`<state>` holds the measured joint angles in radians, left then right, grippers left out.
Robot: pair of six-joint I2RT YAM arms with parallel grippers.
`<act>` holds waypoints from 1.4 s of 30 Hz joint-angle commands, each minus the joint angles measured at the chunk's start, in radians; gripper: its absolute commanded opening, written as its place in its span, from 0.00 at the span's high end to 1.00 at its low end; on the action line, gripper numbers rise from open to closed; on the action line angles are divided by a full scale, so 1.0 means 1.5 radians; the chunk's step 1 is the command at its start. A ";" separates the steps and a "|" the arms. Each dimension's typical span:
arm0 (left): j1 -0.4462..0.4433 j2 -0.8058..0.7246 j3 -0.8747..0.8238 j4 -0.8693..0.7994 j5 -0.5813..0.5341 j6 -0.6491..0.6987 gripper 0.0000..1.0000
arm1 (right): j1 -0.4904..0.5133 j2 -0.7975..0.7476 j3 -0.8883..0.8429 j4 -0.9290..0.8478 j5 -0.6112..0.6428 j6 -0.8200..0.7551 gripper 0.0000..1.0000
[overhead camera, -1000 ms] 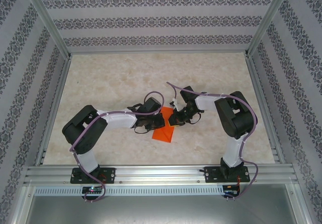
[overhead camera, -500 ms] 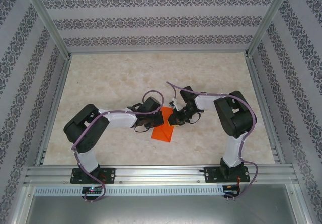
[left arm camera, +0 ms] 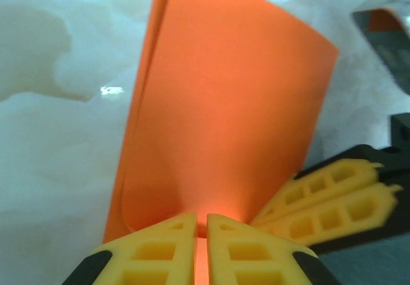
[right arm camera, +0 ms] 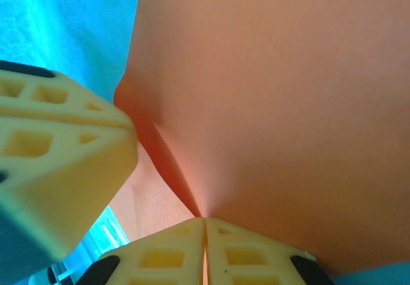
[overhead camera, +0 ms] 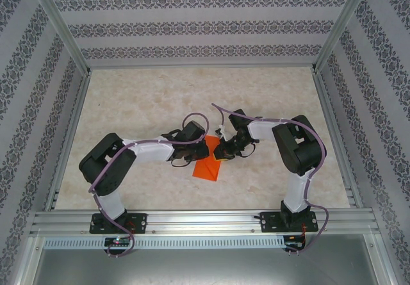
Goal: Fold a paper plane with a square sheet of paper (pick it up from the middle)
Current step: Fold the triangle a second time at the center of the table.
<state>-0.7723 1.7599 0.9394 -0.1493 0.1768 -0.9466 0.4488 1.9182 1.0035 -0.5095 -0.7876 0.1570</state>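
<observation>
Top external view shows the left gripper point(overhead camera: 194, 155) slightly open over the orange square sheet of paper point(overhead camera: 208, 168), which bows upward mid-table point(overhead camera: 141, 105) between both arms. The right gripper point(overhead camera: 224, 152) pinches its right edge.

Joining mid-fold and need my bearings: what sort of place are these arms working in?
Most likely a purpose-built robot test cell: a marble-patterned tabletop boxed in by silver aluminium frame rails and grey patterned wall panels, with two black-and-white robot arms bolted along the near rail.
</observation>
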 commanded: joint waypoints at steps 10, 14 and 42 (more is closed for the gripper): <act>0.007 -0.021 -0.015 0.029 0.081 -0.005 0.87 | 0.001 0.047 -0.010 0.005 0.066 -0.005 0.90; 0.006 0.014 -0.034 0.045 0.076 -0.015 0.89 | 0.001 0.048 -0.010 0.004 0.065 -0.005 0.89; 0.006 0.048 -0.055 0.035 0.049 -0.006 0.92 | 0.083 -0.279 -0.171 0.160 0.099 0.267 0.92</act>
<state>-0.7677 1.7882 0.8814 -0.0734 0.2821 -0.9588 0.5365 1.4994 0.7921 -0.3779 -0.6632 0.4282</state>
